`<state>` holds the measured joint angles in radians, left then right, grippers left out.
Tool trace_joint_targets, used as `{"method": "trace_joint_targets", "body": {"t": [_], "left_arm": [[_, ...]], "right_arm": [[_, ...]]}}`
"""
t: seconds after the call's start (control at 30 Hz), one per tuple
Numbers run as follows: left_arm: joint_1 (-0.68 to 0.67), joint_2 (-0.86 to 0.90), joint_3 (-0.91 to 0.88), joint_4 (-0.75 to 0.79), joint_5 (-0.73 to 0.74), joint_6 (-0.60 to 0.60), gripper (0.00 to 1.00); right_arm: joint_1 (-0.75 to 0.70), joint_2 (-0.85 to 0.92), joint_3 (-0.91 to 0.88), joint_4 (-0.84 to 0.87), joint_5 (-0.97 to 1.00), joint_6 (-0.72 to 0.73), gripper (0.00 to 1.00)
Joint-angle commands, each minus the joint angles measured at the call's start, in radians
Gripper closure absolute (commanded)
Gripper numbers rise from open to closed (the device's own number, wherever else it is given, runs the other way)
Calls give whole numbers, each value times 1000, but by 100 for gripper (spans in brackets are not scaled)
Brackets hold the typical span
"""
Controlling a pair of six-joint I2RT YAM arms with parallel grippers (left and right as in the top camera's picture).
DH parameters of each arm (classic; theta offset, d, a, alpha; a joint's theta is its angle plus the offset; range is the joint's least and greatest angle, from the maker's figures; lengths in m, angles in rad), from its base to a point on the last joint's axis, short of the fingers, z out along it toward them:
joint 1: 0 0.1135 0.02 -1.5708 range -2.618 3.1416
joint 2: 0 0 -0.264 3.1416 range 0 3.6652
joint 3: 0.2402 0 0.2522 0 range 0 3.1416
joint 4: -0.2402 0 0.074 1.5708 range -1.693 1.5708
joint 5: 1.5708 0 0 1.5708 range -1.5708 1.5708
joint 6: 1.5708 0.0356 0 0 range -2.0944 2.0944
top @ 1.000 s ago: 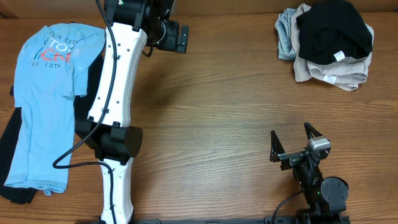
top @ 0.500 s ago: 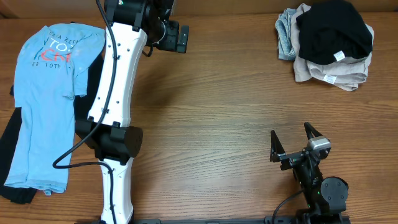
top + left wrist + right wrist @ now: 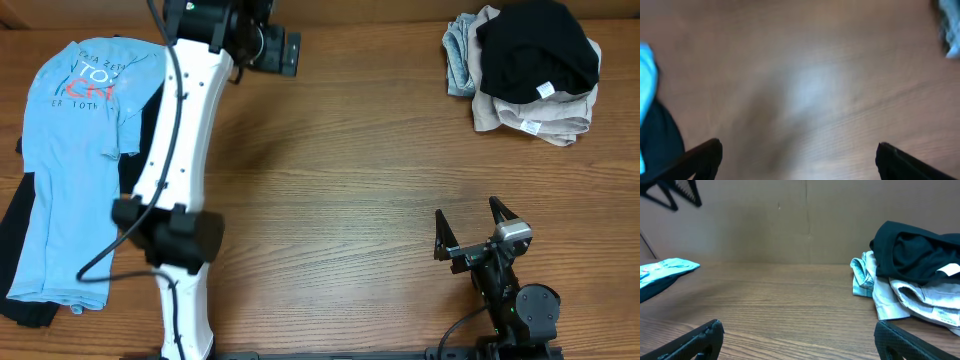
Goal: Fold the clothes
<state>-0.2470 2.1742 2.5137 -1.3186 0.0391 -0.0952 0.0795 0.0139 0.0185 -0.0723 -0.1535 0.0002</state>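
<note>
A light blue lettered T-shirt (image 3: 75,150) lies flat at the table's left edge on a dark garment (image 3: 25,215); its edge shows in the right wrist view (image 3: 667,266). A pile of clothes with a black T-shirt (image 3: 535,50) on top sits at the back right, also in the right wrist view (image 3: 915,255). My left gripper (image 3: 290,52) is open and empty, high over the back of the table; its fingers frame bare wood (image 3: 797,160). My right gripper (image 3: 470,225) is open and empty near the front right (image 3: 800,340).
Beige and pale blue garments (image 3: 520,115) lie under the black T-shirt. A cardboard wall (image 3: 790,220) stands behind the table. The left arm's white links (image 3: 180,140) stretch over the left half of the wooden table (image 3: 350,200).
The left arm has shifted slightly toward the back left; its elbow has moved left. The left wrist view is motion-blurred. The right arm and the clothes have not moved.
</note>
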Motion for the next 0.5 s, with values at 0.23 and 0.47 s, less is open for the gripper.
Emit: {"method": "trace_joint_targets", "body": {"t": [0.23,0.47], "left_arm": [[-4,-576,-624,514,16,213,0],[8,-912,-1069,737,-24,272,0]], "right_arm": [[5,-11,-10,5,-5,3,0],[5,-11,-10,5,-5,3,0]]}}
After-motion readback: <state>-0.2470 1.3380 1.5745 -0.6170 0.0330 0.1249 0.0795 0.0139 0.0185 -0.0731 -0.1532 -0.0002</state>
